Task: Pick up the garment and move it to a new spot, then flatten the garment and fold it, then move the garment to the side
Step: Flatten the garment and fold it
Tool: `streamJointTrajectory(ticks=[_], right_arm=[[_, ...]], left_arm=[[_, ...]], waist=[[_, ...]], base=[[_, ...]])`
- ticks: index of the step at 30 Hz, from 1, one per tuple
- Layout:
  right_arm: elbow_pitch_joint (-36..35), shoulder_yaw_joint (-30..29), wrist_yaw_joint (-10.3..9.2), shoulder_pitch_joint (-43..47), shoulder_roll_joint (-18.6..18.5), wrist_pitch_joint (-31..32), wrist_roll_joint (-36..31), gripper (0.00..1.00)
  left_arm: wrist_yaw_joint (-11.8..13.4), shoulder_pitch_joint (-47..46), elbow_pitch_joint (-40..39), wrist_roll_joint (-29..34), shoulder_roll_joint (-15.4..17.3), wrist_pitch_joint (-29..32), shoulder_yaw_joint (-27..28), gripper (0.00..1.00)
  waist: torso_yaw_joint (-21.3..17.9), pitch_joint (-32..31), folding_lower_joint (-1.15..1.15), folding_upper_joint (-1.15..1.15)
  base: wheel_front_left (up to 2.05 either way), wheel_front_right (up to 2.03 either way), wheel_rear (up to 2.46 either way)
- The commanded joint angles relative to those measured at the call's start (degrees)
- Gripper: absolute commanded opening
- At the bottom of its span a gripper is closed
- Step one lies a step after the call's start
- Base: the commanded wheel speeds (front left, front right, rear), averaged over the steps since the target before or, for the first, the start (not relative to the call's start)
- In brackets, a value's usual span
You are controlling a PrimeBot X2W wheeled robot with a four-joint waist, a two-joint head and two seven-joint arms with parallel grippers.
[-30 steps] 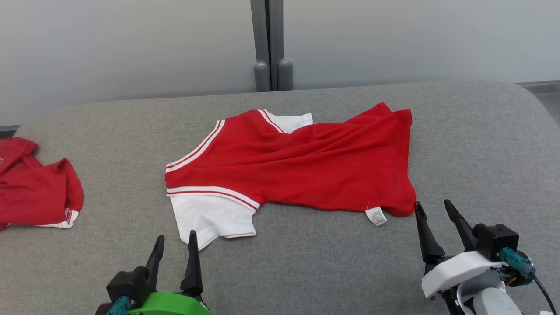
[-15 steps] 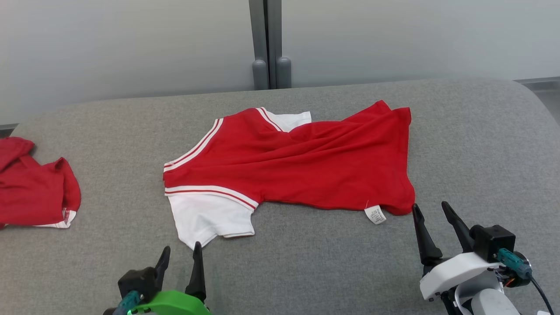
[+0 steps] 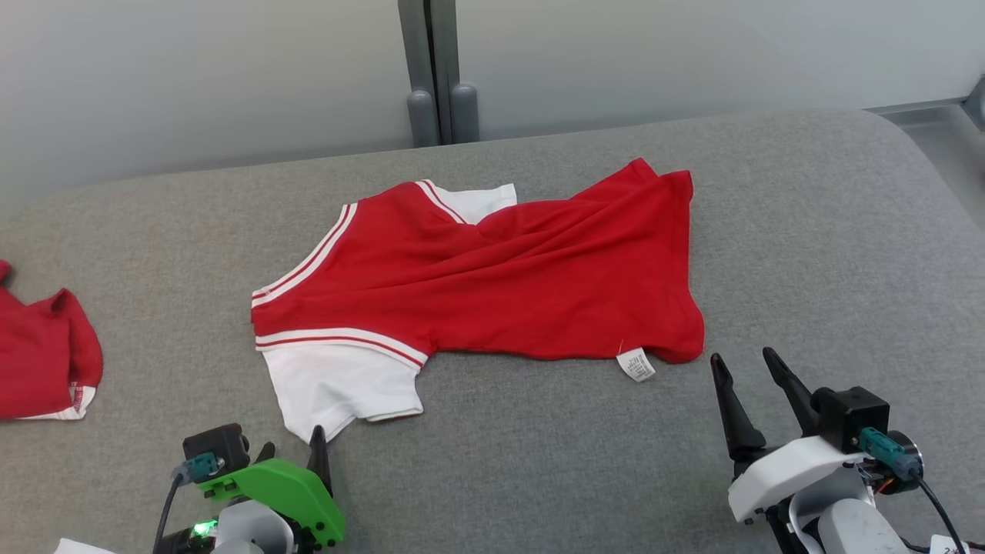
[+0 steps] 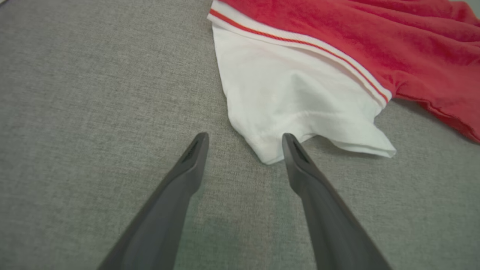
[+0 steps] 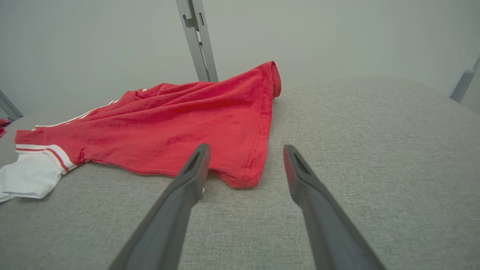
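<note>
Red crumpled cloth (image 3: 46, 358) lies well left of the spread garment (image 3: 500, 285).

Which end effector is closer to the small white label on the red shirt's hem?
Right. The right end effector sits open just right of the label, by a hem corner of the red shirt. The left end effector is far off, at the white sleeve tip.
</note>
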Motion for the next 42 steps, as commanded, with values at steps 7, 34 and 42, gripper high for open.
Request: streamJointTrajectory(ticks=[7,34,42], right_arm=[[1.31,0.23,-0.09,-1.0,-0.21,-0.26,-1.1,1.0],[27.12,-0.68,-0.09,-19.29,-0.21,5.25,-3.77,1.0],[32.98,4.02,-0.07,-21.35,-0.16,6.56,-4.36,1.0]], left_arm=[[0.12,-2.92,3.28,-2.3,0.0,1.8,0.37,1.0],[-0.87,-6.32,0.42,-2.94,1.95,-5.83,1.01,0.0],[-0.29,-4.79,-1.86,-3.09,2.28,-5.84,0.68,0.0]], waist=[[-2.02,1.51,0.0,0.0],[2.74,4.83,0.0,0.0],[3.24,5.37,0.0,0.0]], base=[[0.0,0.0,0.0],[0.0,0.0,0.0],[0.0,0.0,0.0]])
